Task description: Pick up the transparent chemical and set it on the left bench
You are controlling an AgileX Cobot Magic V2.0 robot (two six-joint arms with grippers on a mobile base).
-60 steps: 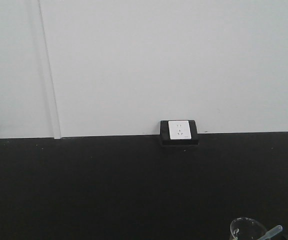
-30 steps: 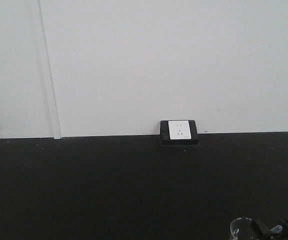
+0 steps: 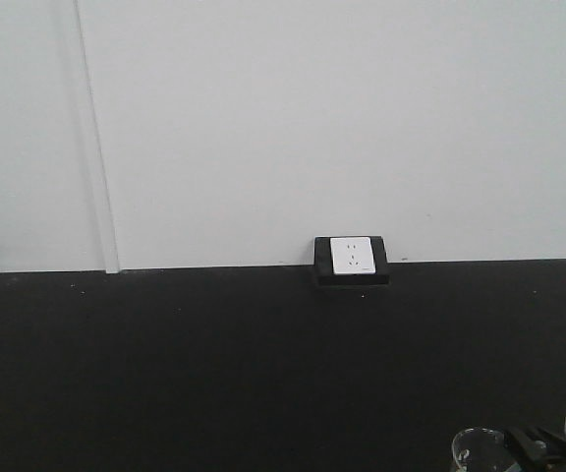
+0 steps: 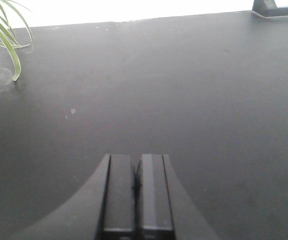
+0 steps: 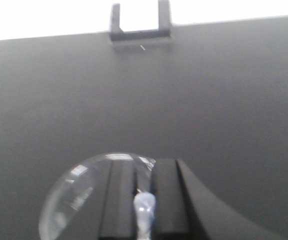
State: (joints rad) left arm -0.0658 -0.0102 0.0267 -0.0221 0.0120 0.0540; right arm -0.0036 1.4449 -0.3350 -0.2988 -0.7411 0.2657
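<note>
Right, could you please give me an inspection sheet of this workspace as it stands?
Surface: left bench, matte black, a few pale specks.
Job's things: transparent chemical, clear beaker with dropper; whether it rests on the bench cannot be told.
Clutter: plant, leaves only, far left of the left wrist view.
Grippers: left gripper shut, empty; right gripper closed on the dropper, apparently gripping.
Cables: nothing seen.
Surroundings: white wall; wall socket at the bench's back edge.

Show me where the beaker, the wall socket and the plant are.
Beaker point(image 5: 66, 192): right wrist view, left glass wall.
Socket point(image 3: 352, 256): front view, white faceplate.
Plant point(image 4: 12, 57): left wrist view, long leaf.
</note>
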